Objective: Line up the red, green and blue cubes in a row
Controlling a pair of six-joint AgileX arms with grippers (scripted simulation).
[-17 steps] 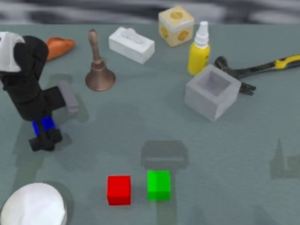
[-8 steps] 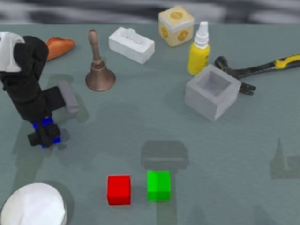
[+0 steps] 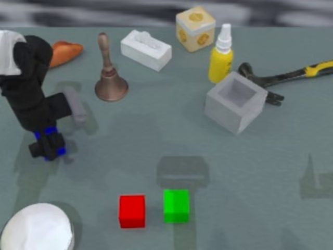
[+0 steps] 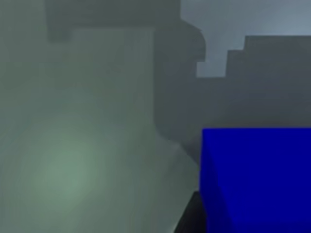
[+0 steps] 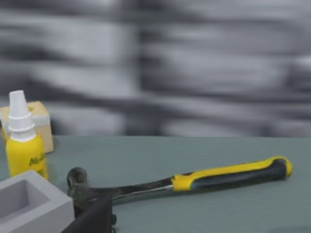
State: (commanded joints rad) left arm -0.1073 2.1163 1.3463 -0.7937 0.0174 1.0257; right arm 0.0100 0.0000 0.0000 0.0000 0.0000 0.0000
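Left arm at work, left side of the table; right arm out of the top view.

Left arm reaches in from the upper left corner, black links angling down toward the near edge, wrist pointed at the surface. Left gripper (image 3: 48, 146) sits low over the table's left side, its fingers (image 3: 35, 149) closed on the blue cube (image 3: 50, 132), which fills the lower corner of the left wrist view (image 4: 255, 179).

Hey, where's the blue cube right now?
In the top view the blue cube sits at the table's left side, between the fingers of the left gripper, above the white plate and left of the red cube.
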